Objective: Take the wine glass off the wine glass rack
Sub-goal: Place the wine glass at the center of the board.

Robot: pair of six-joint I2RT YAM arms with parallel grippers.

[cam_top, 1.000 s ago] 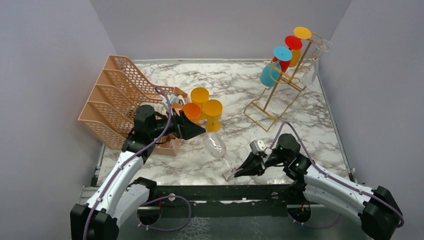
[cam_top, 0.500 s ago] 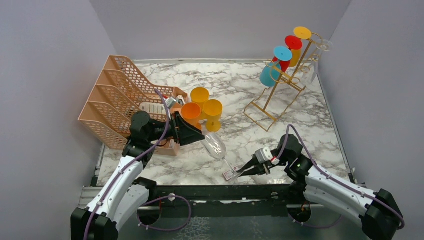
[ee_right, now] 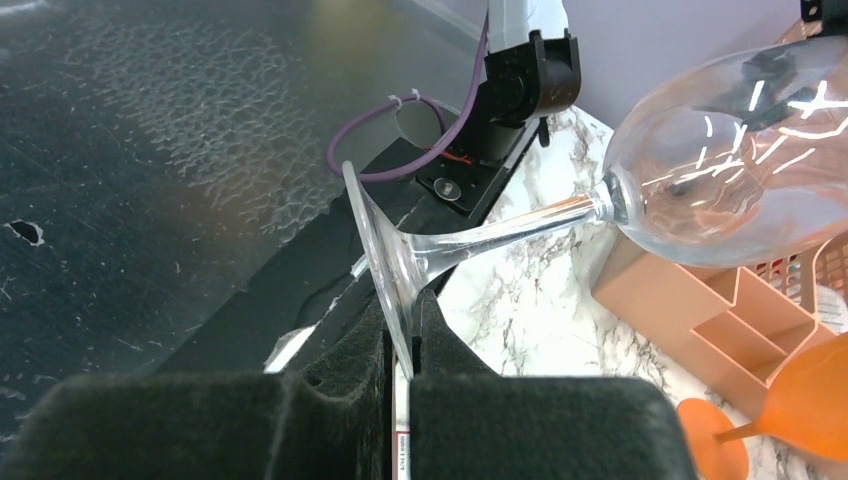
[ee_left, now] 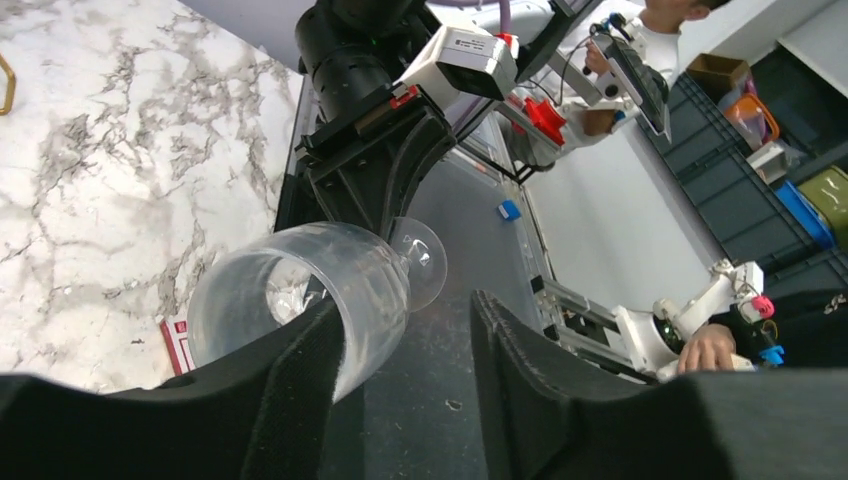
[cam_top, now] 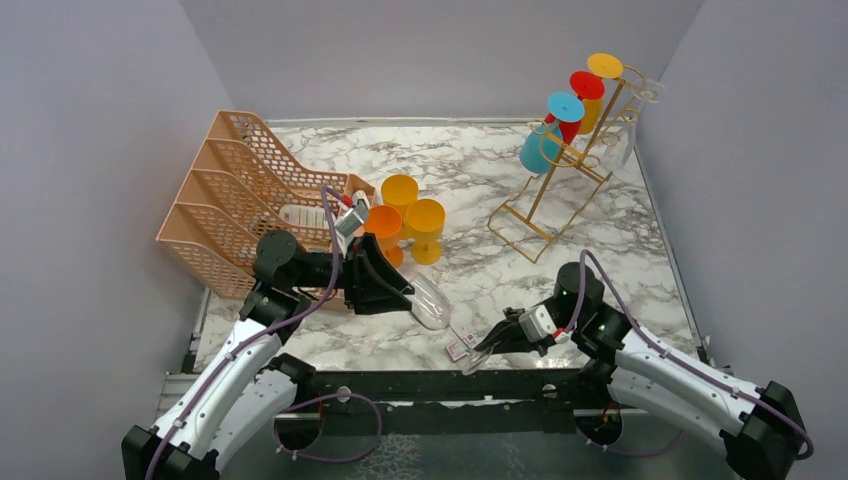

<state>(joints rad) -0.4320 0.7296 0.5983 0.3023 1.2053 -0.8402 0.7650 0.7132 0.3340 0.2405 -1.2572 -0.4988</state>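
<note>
Honestly, looking at a clear wine glass point(cam_top: 432, 298) lying sideways right over the near edge of the table point(cam_top: 600, 270), well apart from the gold rack point(cam_top: 545, 200) in the far right corner. Pinched by its foot in the right gripper point(ee_right: 400, 340), jaws clamped tight on it. Straddled at the bowl by the left gripper point(ee_left: 405, 340), jaws parted, one pad touching, a gap at the other. Hemmed in on the left by orange and yellow cups point(cam_top: 424, 218) and a peach organizer point(cam_top: 230, 200); open marble toward the rack.

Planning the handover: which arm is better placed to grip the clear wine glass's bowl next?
Probably left: the left end effector is open at the bowl of the clear wine glass, while the right end effector is shut on its foot.
</note>
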